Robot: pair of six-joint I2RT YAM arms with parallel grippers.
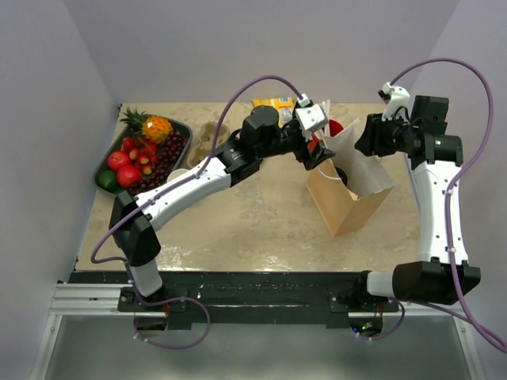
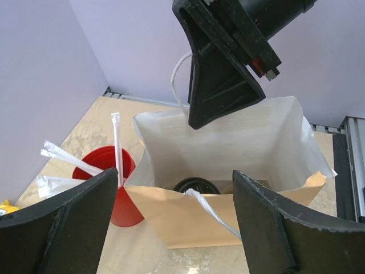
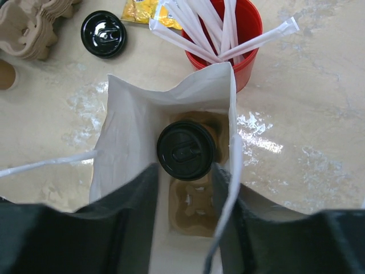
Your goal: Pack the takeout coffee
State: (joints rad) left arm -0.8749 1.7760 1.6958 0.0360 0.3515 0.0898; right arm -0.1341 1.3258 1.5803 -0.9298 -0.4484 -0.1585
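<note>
Coffee, black lid on, stands inside the paper bag on a cardboard tray at the bottom. Left gripper: fingers spread wide, empty, over the bag's mouth. Right gripper: fingers parted at the bag's rim, clamping nothing. 1 red cup of wrapped straws stands just beside the bag.
</note>
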